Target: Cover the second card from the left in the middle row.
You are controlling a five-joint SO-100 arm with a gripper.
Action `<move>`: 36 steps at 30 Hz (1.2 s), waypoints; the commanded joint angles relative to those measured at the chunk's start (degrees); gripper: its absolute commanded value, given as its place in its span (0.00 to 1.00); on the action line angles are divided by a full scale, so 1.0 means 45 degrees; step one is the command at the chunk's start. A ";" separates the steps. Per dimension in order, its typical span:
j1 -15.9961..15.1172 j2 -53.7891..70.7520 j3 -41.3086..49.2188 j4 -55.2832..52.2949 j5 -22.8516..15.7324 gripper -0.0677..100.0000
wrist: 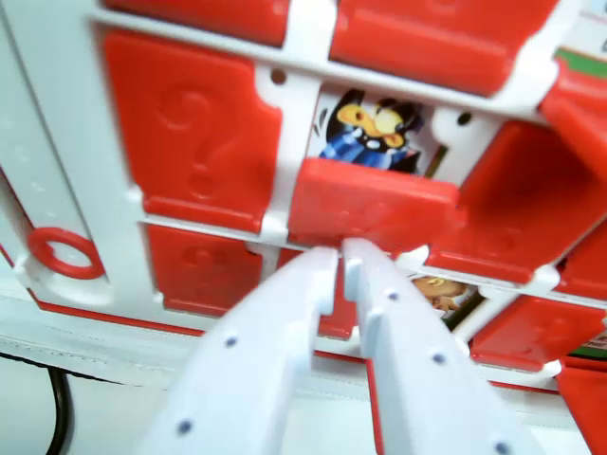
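A white game board with red flip covers fills the wrist view. One card picture, a cartoon figure in a blue scarf, shows in an open cell near the middle. Its red cover is tilted up partway, hiding the card's lower part. My gripper, two white fingers, sits just below that cover's near edge with the fingertips almost together and nothing between them. Another card peeks out below and to the right, partly hidden by the right finger.
Shut red covers with question marks lie to the wrist view's left. More tilted red covers stand at the right. A red ring marks the frame's left side. A black cable lies at the bottom left.
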 commanded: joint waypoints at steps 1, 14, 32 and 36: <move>0.0000 0.0410 -0.1836 -0.0508 0.0000 0.00; 0.0195 0.1230 -0.2266 -0.0742 -0.0039 0.00; 0.1152 0.6602 -0.2031 0.6426 0.0410 0.00; 0.1836 0.7422 -0.2266 0.7793 0.0508 0.00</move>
